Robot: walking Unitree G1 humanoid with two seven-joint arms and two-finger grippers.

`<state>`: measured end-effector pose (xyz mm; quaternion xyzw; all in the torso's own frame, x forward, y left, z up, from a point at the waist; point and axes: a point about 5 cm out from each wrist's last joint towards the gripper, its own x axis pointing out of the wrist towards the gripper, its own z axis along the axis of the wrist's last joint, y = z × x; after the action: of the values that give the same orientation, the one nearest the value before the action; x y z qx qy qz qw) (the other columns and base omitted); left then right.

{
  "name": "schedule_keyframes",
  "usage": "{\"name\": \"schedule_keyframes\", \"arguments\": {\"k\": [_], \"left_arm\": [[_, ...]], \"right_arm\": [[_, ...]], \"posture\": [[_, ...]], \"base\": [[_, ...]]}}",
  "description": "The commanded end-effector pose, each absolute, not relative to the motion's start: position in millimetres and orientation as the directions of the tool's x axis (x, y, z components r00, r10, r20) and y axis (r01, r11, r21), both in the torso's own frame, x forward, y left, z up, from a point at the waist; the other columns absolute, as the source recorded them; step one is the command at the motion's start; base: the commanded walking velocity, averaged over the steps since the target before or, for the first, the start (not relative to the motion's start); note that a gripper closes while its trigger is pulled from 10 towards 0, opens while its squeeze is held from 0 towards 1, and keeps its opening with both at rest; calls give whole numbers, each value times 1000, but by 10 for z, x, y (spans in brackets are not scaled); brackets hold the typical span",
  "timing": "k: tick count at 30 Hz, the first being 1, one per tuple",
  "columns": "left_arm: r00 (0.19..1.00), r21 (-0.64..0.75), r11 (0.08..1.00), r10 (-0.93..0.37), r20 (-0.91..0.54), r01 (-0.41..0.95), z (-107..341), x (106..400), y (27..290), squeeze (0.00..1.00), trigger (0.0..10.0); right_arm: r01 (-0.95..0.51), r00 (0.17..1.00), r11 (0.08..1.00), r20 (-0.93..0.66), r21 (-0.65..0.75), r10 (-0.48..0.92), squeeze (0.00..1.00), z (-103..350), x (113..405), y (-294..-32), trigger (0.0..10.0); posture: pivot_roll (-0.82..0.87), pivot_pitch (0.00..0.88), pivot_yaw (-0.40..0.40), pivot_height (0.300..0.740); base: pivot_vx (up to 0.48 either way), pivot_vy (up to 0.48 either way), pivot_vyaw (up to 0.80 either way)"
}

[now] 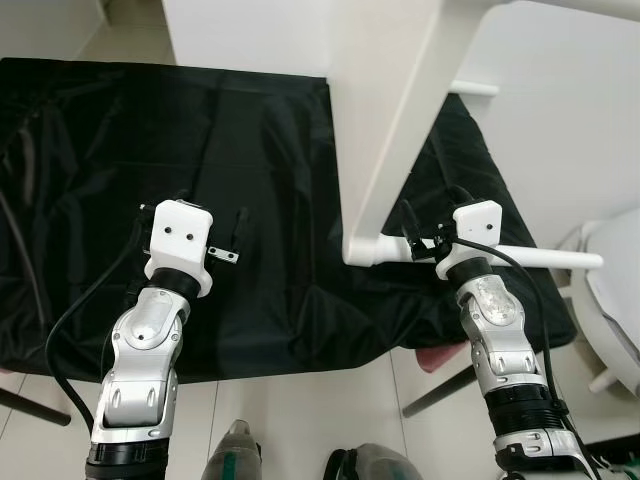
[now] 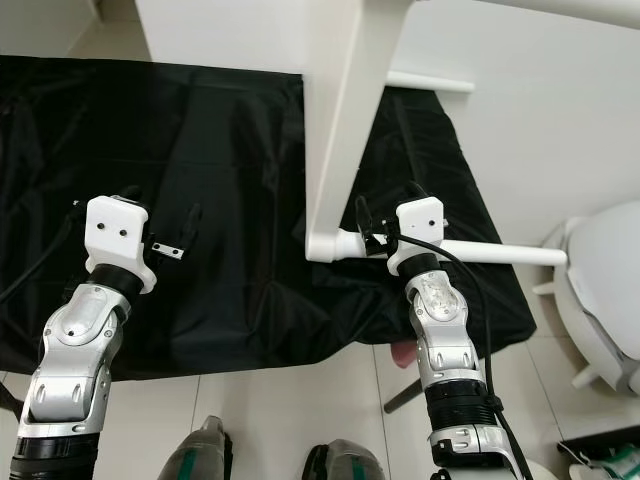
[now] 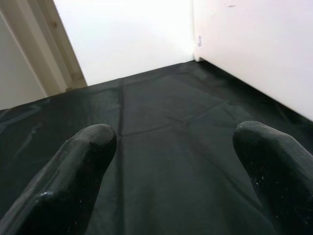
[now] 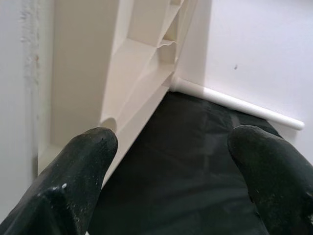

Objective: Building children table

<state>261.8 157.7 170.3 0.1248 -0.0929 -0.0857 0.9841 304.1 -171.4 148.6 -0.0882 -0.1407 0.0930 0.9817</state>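
A white table leg frame (image 1: 400, 130) stands tilted on the black cloth (image 1: 250, 150), its foot (image 1: 362, 250) resting near the cloth's front right. A thin white rod (image 1: 545, 258) runs right from that foot. My right gripper (image 1: 432, 215) hovers just over the rod beside the foot, open; in the right wrist view the frame (image 4: 83, 73) lies alongside one finger (image 4: 73, 181) and only cloth shows between the fingers. My left gripper (image 1: 215, 215) is open over bare cloth at the left, its fingers (image 3: 73, 176) spread wide with nothing between them.
A large white panel (image 1: 250, 30) stands at the cloth's far edge. A white rounded furniture piece (image 1: 615, 290) sits on the tiled floor at the right. My feet (image 1: 235, 455) are at the cloth's near edge. A second white rod (image 4: 234, 103) lies along the wall.
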Motion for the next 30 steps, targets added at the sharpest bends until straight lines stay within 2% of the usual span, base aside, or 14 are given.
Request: {"name": "schedule_keyframes", "arguments": {"k": [1,5,30], "left_arm": [[973,251,964,-139,184,90,1713,2622,1579,0,10000],[972,265,959,-150,180,99,1716,2630,1549,0,10000],[977,215,974,-113,182,73,1723,2664,1554,0,10000]], "right_arm": [[-153,949,969,245,-195,199,0,1455,3024,-1713,10000],[-150,949,972,251,-179,193,0,1450,3020,-1718,10000],[-158,946,976,261,-149,194,0,1479,3037,-1693,10000]], "posture": [[-12,18,-51,740],[-12,18,-49,740],[-7,27,-50,740]], "base": [[0,-480,800],[0,-311,200],[0,0,0]]}}
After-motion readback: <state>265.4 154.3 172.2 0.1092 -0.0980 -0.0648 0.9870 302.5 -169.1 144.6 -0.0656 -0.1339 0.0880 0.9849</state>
